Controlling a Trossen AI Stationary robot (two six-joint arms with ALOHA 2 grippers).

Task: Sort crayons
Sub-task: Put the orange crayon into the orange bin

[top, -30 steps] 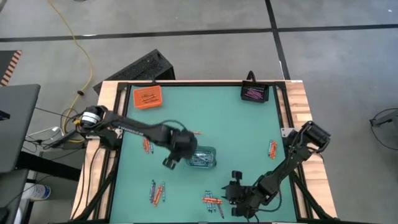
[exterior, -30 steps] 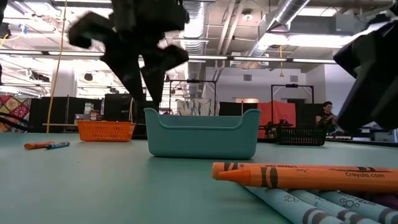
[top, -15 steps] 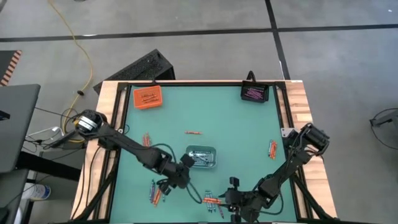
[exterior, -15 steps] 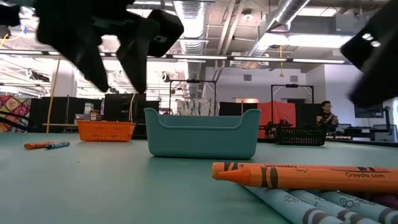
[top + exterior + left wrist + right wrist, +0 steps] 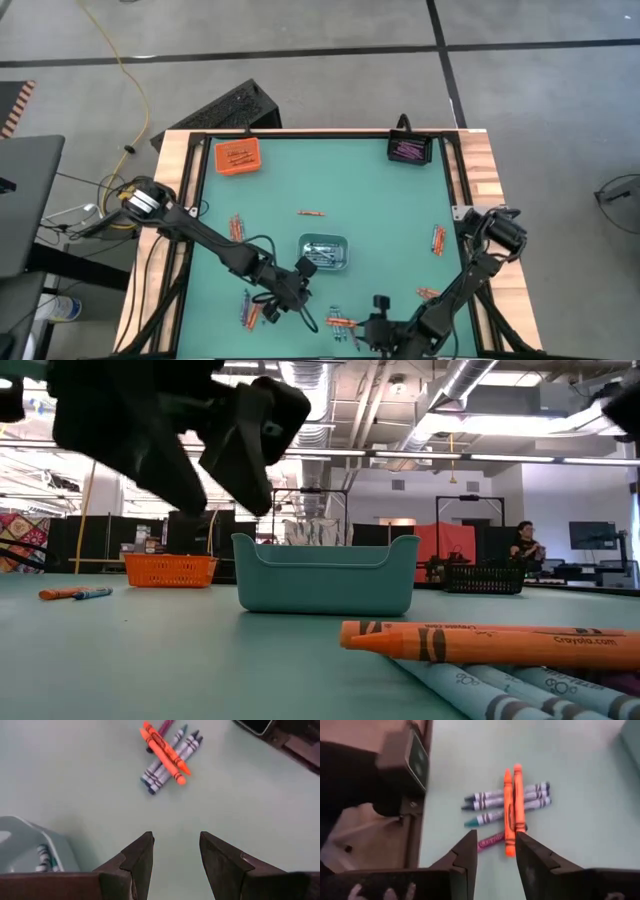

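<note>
Several crayons, orange-red, grey-blue and one purple-pink, lie in a crossed pile (image 5: 340,322) by the table's near edge, also seen as the pile (image 5: 167,755) and the pile (image 5: 507,807). My left gripper (image 5: 298,298) hangs open above the table just left of and beyond this pile, its fingers (image 5: 142,850) apart with nothing between them. My right gripper (image 5: 364,330) stands open just right of the pile; in the right wrist view my right gripper (image 5: 495,837) shows an orange crayon's end (image 5: 509,851) lying just ahead of the gap.
A teal tray (image 5: 323,252) with grey-blue crayons stands mid-table. An orange tray (image 5: 237,157) is far left, a black tray (image 5: 408,150) far right. More crayons lie at the near left (image 5: 250,305), left (image 5: 237,228), middle (image 5: 311,213) and right (image 5: 437,238).
My left gripper has swung from over the teal tray toward the table's near edge and sunk, tipping to point at the near pile. My right gripper has slid toward the near edge beside that pile. No crayon has moved.
</note>
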